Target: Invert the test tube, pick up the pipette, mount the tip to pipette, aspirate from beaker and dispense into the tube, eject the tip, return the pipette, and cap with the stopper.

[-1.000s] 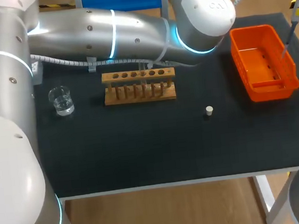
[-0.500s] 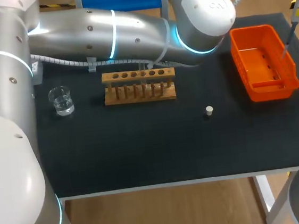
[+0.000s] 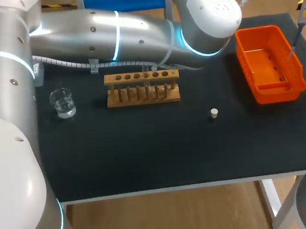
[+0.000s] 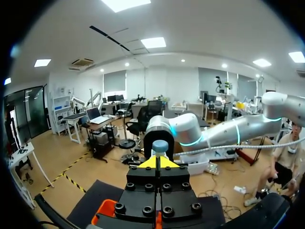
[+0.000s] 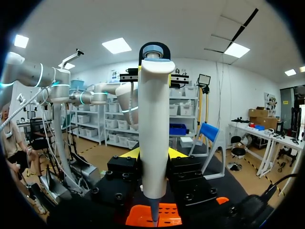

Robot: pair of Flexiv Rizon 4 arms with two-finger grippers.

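A white pipette [image 5: 153, 124] stands upright between the fingers of my right gripper [image 5: 153, 155], which is shut on it. Its thin tip [image 3: 294, 42] hangs over the orange bin [image 3: 260, 89] at the table's far right. My left arm [image 3: 133, 34] spans the back of the table. My left gripper [image 4: 157, 162] is shut, its yellow tips right behind the pipette's blue-grey top button [image 4: 160, 145]. The wooden tube rack [image 3: 141, 76] stands mid-table, the glass beaker [image 3: 62, 102] to its left, and the small pale stopper [image 3: 214, 113] lies in front of it to the right.
The orange bin [image 5: 167, 214] sits directly below the pipette. Black matting covers the table [image 3: 146, 153], with its front edge near me. My left arm's elbow [image 3: 211, 15] looms over the rack's back right.
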